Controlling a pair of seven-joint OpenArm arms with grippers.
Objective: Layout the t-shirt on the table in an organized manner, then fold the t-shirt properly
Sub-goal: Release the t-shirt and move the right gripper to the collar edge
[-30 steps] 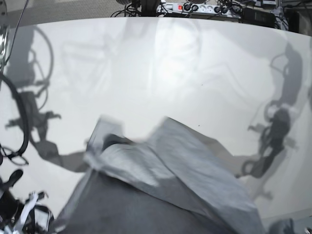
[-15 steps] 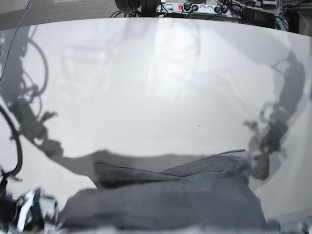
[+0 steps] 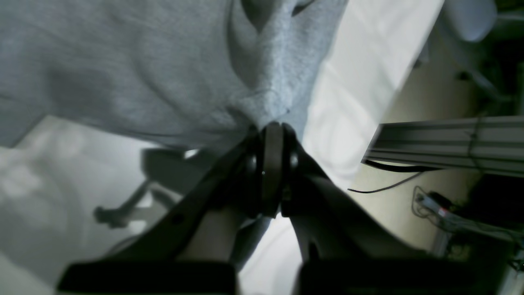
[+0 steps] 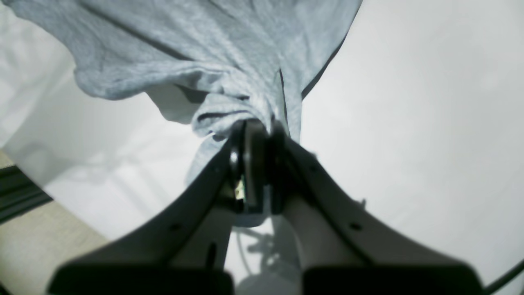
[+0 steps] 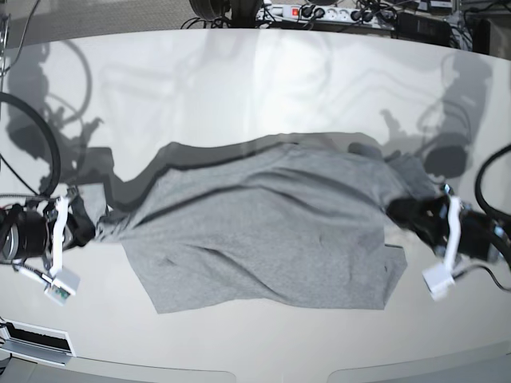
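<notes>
Both jaws clenched: left gripper [image 3: 272, 135] and right gripper [image 4: 256, 127] pinch the t-shirt [image 5: 263, 239], arms low and spread apart over the table [image 5: 255, 88].

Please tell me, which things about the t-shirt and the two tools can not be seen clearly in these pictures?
- t-shirt, base view: no lettering visible; printed side cannot be told.
- left tool, left wrist view: shirt fabric covers the tips.
- right tool, right wrist view: bunched cloth hides the tips.
- Both tools, base view: too small.

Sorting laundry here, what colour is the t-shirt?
Heather grey t-shirt; the base view shows it best.
</notes>
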